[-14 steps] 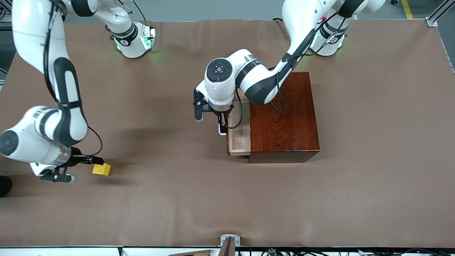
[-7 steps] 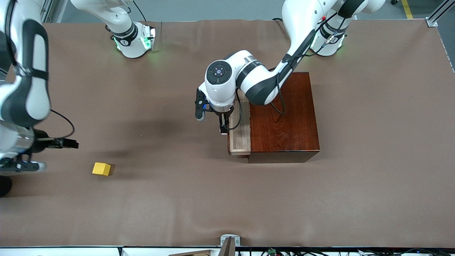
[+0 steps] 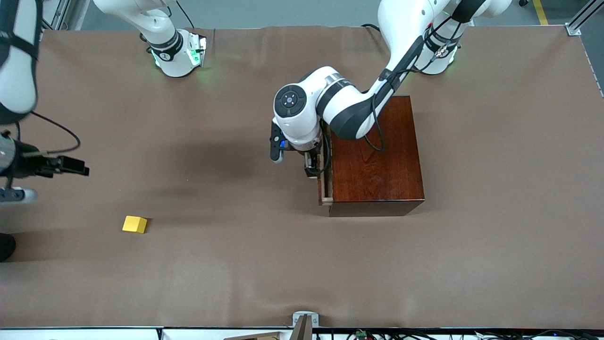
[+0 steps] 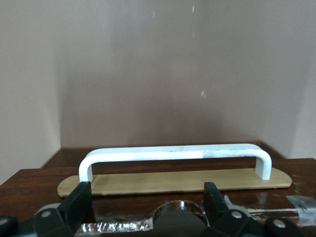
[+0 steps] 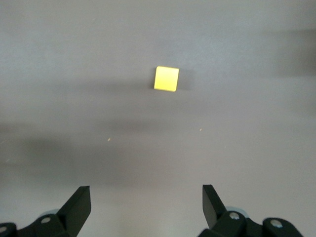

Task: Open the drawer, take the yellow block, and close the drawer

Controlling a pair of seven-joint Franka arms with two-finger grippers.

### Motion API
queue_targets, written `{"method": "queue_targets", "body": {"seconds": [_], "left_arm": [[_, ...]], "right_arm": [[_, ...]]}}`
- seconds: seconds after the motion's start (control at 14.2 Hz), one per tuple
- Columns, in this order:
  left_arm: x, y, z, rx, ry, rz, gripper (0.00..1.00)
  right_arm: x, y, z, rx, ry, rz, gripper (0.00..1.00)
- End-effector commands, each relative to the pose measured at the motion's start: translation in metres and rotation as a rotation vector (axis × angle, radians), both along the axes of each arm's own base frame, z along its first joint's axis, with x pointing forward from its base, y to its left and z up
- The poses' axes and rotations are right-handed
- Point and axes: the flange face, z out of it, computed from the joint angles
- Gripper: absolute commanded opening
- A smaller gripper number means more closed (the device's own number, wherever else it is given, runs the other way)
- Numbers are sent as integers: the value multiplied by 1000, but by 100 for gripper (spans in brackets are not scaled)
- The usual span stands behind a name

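Note:
The yellow block (image 3: 134, 224) (image 5: 166, 78) lies alone on the brown table toward the right arm's end. My right gripper (image 3: 78, 167) (image 5: 146, 200) hangs open in the air over the table's edge, apart from the block, with nothing between its fingers. The drawer (image 3: 323, 189) sits almost fully inside the dark reddish-brown box (image 3: 377, 156), with only a thin tan strip showing. My left gripper (image 3: 310, 169) (image 4: 148, 197) is at the drawer's front, open. Its fingers (image 4: 79, 202) stand wide just short of the white handle (image 4: 173, 154) and hold nothing.
The left arm's forearm and elbow (image 3: 347, 111) hang over the box's top. A small metal bracket (image 3: 304, 321) sits at the table edge nearest the front camera. The right arm's base (image 3: 177, 52) stands at the table's back edge.
The drawer has slid from well out to nearly shut, with the left gripper following it toward the box. The right gripper has lifted away from the yellow block, which stays put.

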Motion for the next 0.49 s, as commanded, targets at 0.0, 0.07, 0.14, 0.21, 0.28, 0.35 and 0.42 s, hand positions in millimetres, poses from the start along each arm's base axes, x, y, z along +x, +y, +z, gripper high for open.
{"method": "queue_targets", "body": {"seconds": [0.0,0.07,0.14,0.21,0.28,0.35,0.42], "left_arm": [[2,19,4,88,1,-19,100],[2,21,4,99,10,-16,100],[3,23,3,103,12,-11,100],[3,23,3,104,11,-13,100],[2,24,3,120,13,-16,100],[2,28,0,145,21,-16,100],[2,30,0,163,19,-18,100]], "right_arm": [[-22,2,29,14,3,-18,100],[-30,8,43,17,-7,-37,100],[-40,16,57,-4,-11,-52,100],[-49,26,68,-25,-16,-53,100],[-58,35,79,-39,-22,-57,100],[-64,37,85,-42,-18,-62,100],[-67,35,90,-42,-15,-65,100]]}}
